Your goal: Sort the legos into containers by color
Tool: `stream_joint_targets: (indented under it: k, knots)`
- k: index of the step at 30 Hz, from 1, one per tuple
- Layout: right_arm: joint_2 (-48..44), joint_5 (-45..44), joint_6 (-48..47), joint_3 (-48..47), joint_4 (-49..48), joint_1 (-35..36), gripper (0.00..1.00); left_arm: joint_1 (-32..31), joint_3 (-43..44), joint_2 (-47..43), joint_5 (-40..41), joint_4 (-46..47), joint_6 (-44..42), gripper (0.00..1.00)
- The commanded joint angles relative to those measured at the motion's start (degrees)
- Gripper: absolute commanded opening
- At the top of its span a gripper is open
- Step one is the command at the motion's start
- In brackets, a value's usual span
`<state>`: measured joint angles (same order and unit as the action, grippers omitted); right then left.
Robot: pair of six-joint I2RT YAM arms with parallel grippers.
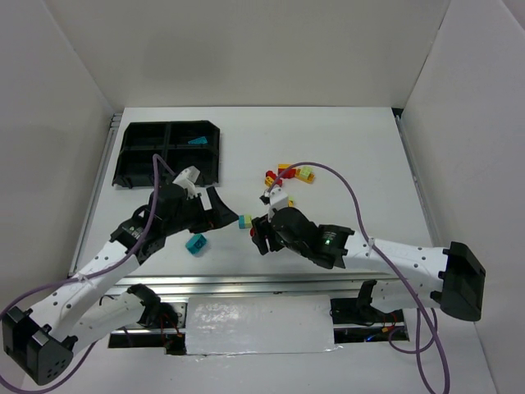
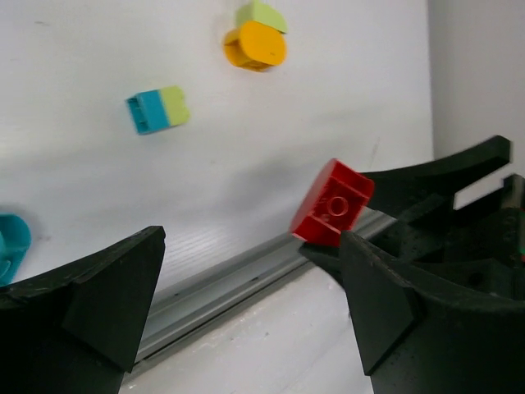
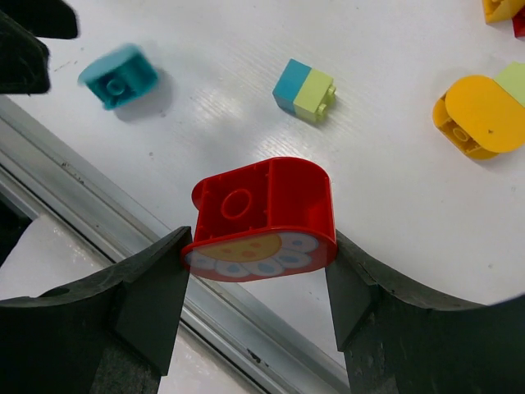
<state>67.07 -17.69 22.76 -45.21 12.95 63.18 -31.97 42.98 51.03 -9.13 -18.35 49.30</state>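
My right gripper (image 3: 258, 279) is shut on a red rounded lego with a flower face (image 3: 262, 217) and holds it above the table; the top view shows this gripper (image 1: 261, 234) too. My left gripper (image 2: 250, 287) is open and empty, just left of it (image 1: 223, 212), and sees the red lego (image 2: 332, 203). A teal lego (image 1: 195, 244) lies on the near side of my left gripper and a teal-and-green lego (image 1: 245, 221) between the grippers. The black tray (image 1: 131, 156) sits at the far left, with one teal lego (image 1: 197, 140) in its far right compartment.
A cluster of red, yellow and green legos (image 1: 289, 175) lies at mid table. A yellow rounded lego (image 3: 478, 115) with a green one (image 3: 513, 80) lies at its near side. A metal rail (image 1: 246, 283) runs along the near edge. White walls enclose the table.
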Motion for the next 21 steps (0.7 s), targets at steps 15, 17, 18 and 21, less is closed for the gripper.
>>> stream_joint_targets:
  k: [15,17,18,21]
  knots:
    - [1.0,-0.8,5.8,-0.3,2.3,-3.5,0.07,4.2,7.5,11.0,35.7,-29.5,7.6,1.0]
    - [0.3,-0.2,5.8,0.3,2.0,-3.5,0.07,4.7,6.5,10.9,37.9,-30.4,8.8,0.99]
    - [0.2,-0.1,5.7,0.5,1.9,-3.5,0.08,5.1,6.0,11.0,38.5,-30.7,9.2,0.99]
    - [-0.8,0.5,5.5,0.6,1.9,-3.5,0.08,8.2,3.3,11.3,37.0,-28.7,8.9,0.99]
